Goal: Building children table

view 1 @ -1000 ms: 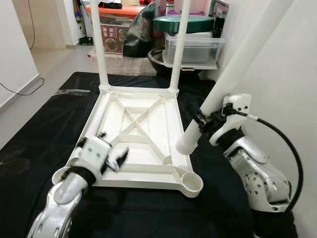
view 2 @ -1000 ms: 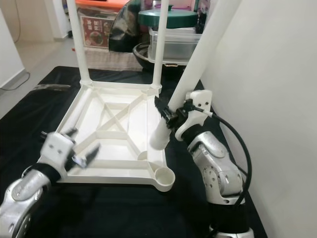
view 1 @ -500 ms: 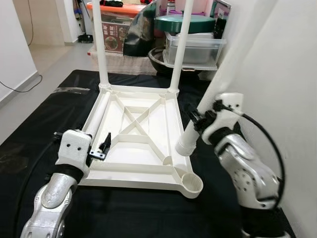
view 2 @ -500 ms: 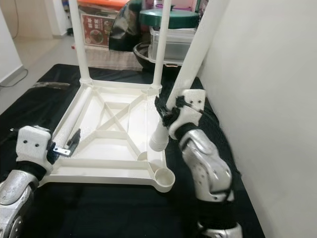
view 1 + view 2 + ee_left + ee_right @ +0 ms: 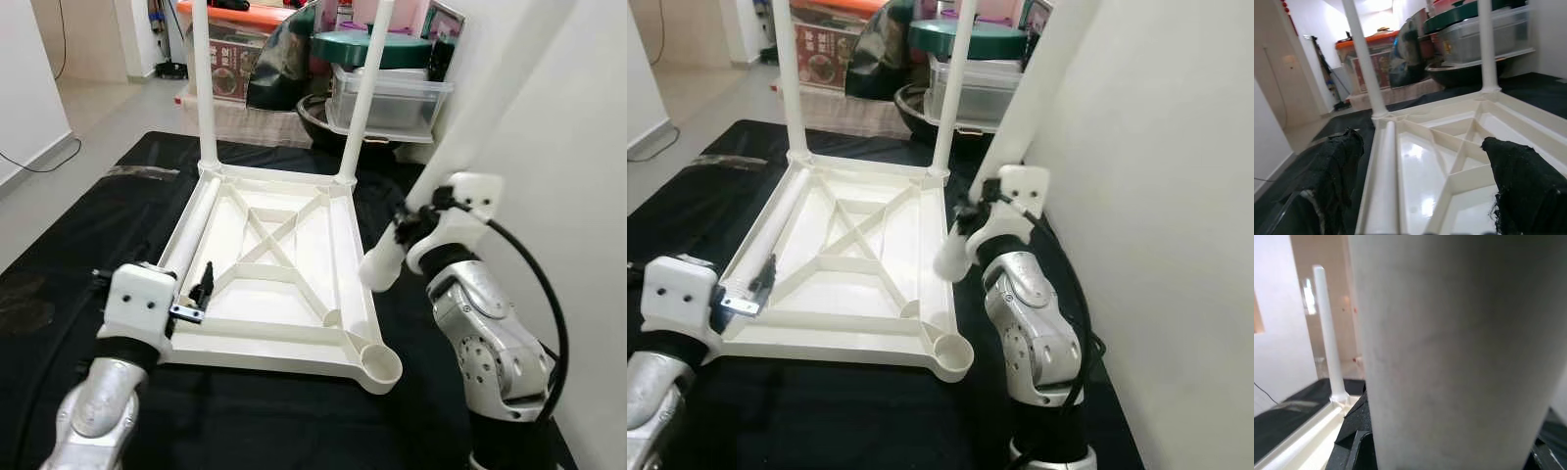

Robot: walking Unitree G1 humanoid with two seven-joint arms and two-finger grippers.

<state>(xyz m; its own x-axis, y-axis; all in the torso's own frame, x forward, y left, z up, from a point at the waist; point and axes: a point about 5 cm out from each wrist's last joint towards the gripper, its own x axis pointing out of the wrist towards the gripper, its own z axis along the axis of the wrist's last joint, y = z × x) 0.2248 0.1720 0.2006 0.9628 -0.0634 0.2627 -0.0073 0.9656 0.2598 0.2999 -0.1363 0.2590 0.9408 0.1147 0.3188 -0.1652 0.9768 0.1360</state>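
Observation:
A white table top (image 5: 272,282) lies upside down on a black cloth, with two white legs (image 5: 204,88) standing upright in its far corners. A third, loose leg (image 5: 188,230) lies along its left rail. My right gripper (image 5: 411,220) is shut on a fourth white leg (image 5: 384,262), tilted, its lower end hanging just above the right rail. The near-right corner socket (image 5: 379,366) is empty. At the near-left corner my left gripper (image 5: 199,294) is open and holds nothing; its black fingers (image 5: 1337,161) point along the loose leg (image 5: 1383,181).
A clear plastic bin with a green lid (image 5: 387,88), a black bowl (image 5: 328,117) and boxes (image 5: 235,59) stand behind the table top. A white wall (image 5: 568,147) runs close along the right. Bare floor (image 5: 88,117) lies far left of the black cloth (image 5: 78,245).
My left gripper has drawn back off the near rail toward the near-left corner. My right gripper has raised the held leg's lower end slightly and shifted it right.

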